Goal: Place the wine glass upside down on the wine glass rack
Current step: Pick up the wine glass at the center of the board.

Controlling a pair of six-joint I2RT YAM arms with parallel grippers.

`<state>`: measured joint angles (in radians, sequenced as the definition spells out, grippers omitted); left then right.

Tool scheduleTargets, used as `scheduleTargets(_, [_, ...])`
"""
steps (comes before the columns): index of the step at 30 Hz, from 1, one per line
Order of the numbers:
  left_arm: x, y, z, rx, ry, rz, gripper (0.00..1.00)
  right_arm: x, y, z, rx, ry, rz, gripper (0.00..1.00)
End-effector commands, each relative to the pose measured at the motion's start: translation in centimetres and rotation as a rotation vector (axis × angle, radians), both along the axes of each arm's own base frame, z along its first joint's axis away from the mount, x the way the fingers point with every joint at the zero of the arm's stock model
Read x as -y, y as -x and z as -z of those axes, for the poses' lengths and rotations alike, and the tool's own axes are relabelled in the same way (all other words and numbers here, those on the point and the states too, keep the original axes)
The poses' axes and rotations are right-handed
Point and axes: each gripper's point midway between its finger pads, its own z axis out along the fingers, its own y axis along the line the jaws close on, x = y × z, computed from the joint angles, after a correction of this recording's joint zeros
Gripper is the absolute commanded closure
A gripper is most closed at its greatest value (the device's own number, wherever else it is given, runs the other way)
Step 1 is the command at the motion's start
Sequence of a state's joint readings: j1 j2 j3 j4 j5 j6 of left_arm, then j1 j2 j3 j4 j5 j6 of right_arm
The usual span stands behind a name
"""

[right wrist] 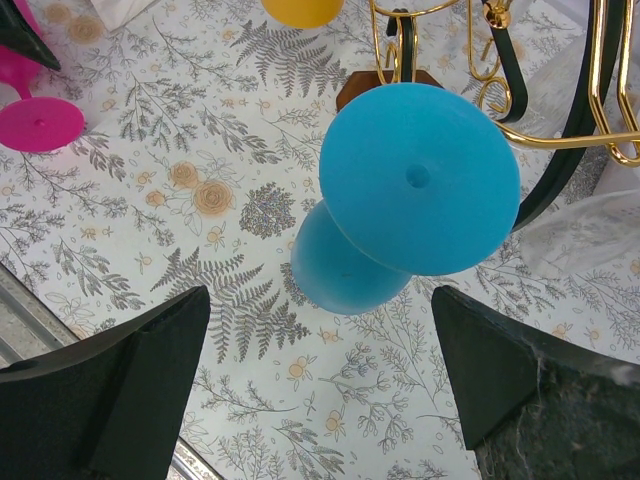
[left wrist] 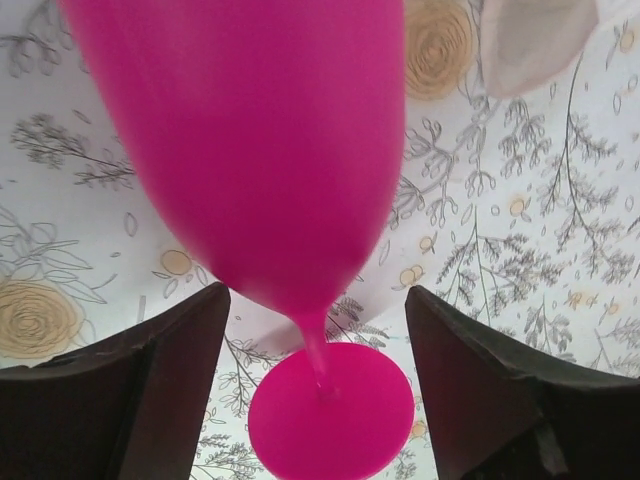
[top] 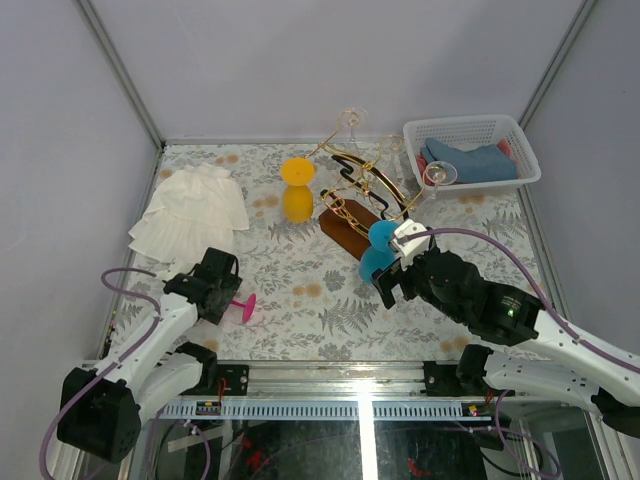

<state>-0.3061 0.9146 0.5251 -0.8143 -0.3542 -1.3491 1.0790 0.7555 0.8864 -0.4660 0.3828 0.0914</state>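
Note:
A pink wine glass [top: 243, 307] lies on the floral tablecloth at the front left, its round foot pointing right. My left gripper [top: 224, 292] is open over its bowl. In the left wrist view the pink glass [left wrist: 270, 150] fills the space between the spread fingers [left wrist: 170, 370] without touching them. The wine glass rack [top: 347, 226], gold wire arms and a black bar on a brown base, stands mid-table. A blue wine glass [top: 378, 250] is upside down at its front. My right gripper [top: 397, 272] is open just in front of the blue glass [right wrist: 418, 178].
A yellow glass [top: 297, 187] is upside down left of the rack, and clear glasses [top: 439, 174] hang on its gold arms [right wrist: 560, 140]. A white basket [top: 520, 140] with a blue cloth sits at the back right. A white cloth [top: 190, 212] lies at the left.

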Motion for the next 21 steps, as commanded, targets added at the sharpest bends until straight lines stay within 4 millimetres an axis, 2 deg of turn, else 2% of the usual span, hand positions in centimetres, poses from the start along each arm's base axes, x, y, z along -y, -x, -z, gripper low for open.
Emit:
scheduleTargets(1, [2.0, -1.7, 0.1, 0.068, 0.029, 0.037, 0.33, -0.2, -0.5, -0.7, 0.011, -0.035, 0.026, 0.01])
scheduleTargets(6, [3.1, -1.8, 0.9, 0.063, 0.031, 0.078, 0.46, -0.2, -0.5, -0.8, 0.011, -0.039, 0.027, 0.01])
scheduleTargets(13, [3.4, -2.2, 1.0, 0.092, 0.031, 0.114, 0.77, 0.4, -0.4, -1.2, 0.017, -0.042, 0.042, 0.01])
scheduleTargets(16, [3.4, -2.1, 1.2, 0.089, 0.032, 0.12, 0.86, 0.6, -0.4, -1.3, 0.018, -0.044, 0.045, 0.01])
scheduleTargets(19, [3.5, -1.9, 1.5, 0.083, 0.031, 0.132, 0.98, 0.9, -0.4, -1.6, 0.027, -0.045, 0.054, 0.01])
scheduleTargets(21, [3.6, -1.8, 1.5, 0.079, 0.034, 0.141, 1.0, 1.3, -0.4, -2.1, 0.038, -0.054, 0.063, 0.01])
